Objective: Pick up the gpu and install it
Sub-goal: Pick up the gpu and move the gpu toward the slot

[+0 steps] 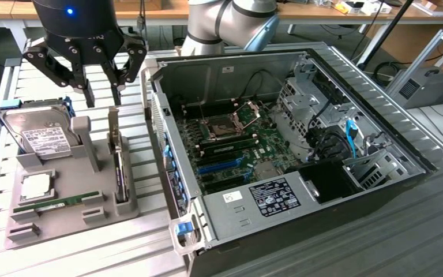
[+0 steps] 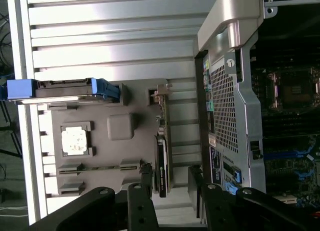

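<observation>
A table [image 1: 90, 254] of pale metal slats carries everything here, and behind it there are workbenches with boxes and cables. On the table lies a grey tray [image 1: 67, 179] with moulded slots.

The gpu [image 1: 116, 158] stands on its long edge in a slot along the tray's side that faces the case [image 1: 375, 109]. It is a thin dark card, upright, and its silver bracket is at the tray's end nearer to the arm [image 1: 229, 23]. In the wrist view the gpu [image 2: 162, 161] runs as a narrow dark strip along that same edge of the tray [image 2: 130, 151].

The gripper [image 1: 102, 92] hangs above the tray, over the bracket end of the gpu. Its black fingers [image 1: 89, 95] are spread apart and hold nothing. In the wrist view the gripper [image 2: 170, 186] has its fingers [image 2: 145, 191] on both sides of the card's line, but they do not touch the card.

On the tray's side away from the case, a drive [image 1: 41, 133] with a white label leans in a blue frame. Near the same edge of the tray sits a square chip [image 1: 35, 187]. Beside it, toward the end far from the arm, lies a green memory stick [image 1: 60, 203].

The case stands just beside the tray with its side panel off, and the board [image 1: 229, 144] inside is visible.
</observation>
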Controlling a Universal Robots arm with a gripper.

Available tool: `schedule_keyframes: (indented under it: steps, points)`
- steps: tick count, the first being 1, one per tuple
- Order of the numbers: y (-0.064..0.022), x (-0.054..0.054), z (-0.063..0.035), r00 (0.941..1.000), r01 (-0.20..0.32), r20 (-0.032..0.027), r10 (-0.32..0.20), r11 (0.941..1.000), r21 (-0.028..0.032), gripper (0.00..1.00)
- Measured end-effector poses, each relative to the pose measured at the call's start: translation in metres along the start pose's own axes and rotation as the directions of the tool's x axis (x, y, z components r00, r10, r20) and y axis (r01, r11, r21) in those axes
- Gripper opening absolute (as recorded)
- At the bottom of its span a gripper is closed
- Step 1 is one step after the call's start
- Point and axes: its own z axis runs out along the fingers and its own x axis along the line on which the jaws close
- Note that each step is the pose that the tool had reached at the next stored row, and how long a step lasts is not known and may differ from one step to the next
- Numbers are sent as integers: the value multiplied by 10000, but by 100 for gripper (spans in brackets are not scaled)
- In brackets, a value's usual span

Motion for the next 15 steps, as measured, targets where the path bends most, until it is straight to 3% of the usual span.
schedule_keyframes:
  steps: [6,15]
  points:
    - [-10,0,0,10000,0,0,0,10000,-1,42]
    - [-100,-8,-4,10000,-1,-1,1,10000,-5,42]
